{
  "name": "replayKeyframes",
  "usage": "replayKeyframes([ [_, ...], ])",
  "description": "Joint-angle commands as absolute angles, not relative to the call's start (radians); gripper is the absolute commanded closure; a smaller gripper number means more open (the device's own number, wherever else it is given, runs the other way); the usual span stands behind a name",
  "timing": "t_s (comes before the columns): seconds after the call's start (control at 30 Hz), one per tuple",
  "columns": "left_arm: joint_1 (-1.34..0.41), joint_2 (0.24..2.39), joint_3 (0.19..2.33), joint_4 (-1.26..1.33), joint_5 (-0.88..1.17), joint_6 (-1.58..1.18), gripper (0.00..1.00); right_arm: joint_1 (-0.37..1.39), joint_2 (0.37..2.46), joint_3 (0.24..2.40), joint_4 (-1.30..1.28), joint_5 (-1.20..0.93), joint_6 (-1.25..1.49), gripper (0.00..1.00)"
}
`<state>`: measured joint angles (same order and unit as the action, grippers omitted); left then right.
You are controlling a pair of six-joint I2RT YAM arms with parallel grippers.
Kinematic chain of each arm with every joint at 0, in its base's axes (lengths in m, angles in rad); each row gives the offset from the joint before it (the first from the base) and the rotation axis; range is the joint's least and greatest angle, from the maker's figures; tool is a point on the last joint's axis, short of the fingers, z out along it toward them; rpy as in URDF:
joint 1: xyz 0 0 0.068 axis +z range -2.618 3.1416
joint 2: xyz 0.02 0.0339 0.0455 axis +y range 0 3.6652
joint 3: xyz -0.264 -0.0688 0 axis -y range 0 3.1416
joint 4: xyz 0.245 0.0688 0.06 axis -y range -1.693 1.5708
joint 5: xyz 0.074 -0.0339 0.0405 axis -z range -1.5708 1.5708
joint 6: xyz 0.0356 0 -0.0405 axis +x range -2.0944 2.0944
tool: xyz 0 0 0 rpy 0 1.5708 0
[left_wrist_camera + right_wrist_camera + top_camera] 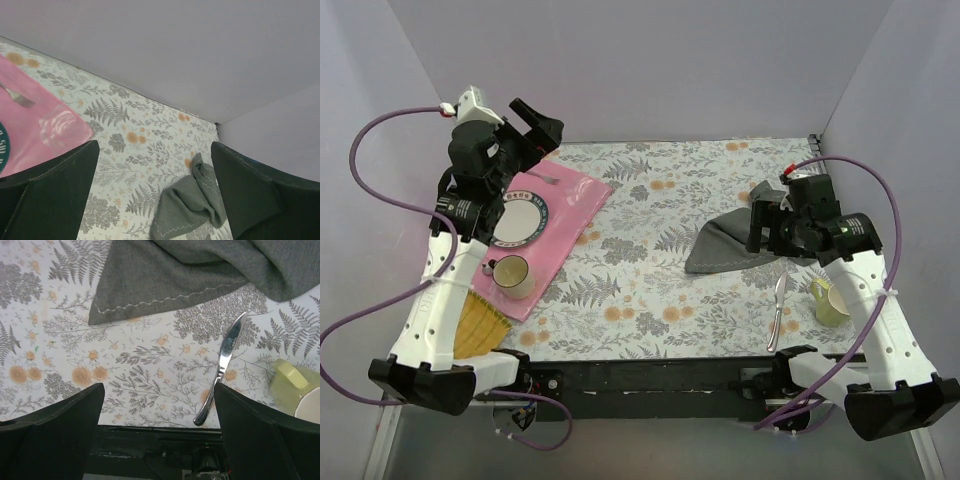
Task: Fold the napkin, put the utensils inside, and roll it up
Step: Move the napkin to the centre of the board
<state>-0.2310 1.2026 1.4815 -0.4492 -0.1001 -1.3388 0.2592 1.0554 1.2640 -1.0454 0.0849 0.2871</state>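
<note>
The dark grey napkin (720, 245) lies crumpled on the floral tablecloth, right of centre; its stitched hem shows in both wrist views (192, 200) (190, 270). A silver knife (778, 310) (222, 367) lies just in front of it, handle towards the near edge. A fork (17, 97) rests on the pink placemat (570, 205) at the left. My right gripper (770, 232) (159, 390) hovers open above the napkin's right end, holding nothing. At the far left my left gripper (540, 130) (154, 150) is raised high over the placemat, also open with nothing in it.
A plate (517, 220) and a pale cup (510, 275) sit on the placemat. A yellow woven mat (480, 325) lies at its near corner. A yellow-green mug (828, 300) (300, 395) stands right of the knife. Walls close in the table on three sides.
</note>
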Motion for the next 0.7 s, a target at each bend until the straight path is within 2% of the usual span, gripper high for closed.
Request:
replayKeyframes([
  [0.0,-0.256,1.356,1.555,-0.520,0.194,-1.316,0.09,0.258,1.092,1.292,-1.109,0.129,0.310,0.01],
  [0.2,-0.579,1.638,1.522,-0.534,0.264,-1.341,0.09,0.258,1.166,1.316,-1.109,-0.039,0.321,0.01],
  [0.37,-0.816,1.864,1.575,-0.581,0.193,-1.289,0.02,0.256,1.115,1.305,-1.109,-0.057,0.321,0.02],
  [0.67,-0.874,2.014,1.555,-0.417,0.172,-1.335,0.02,0.256,1.009,1.239,-1.137,-0.064,0.327,0.02],
])
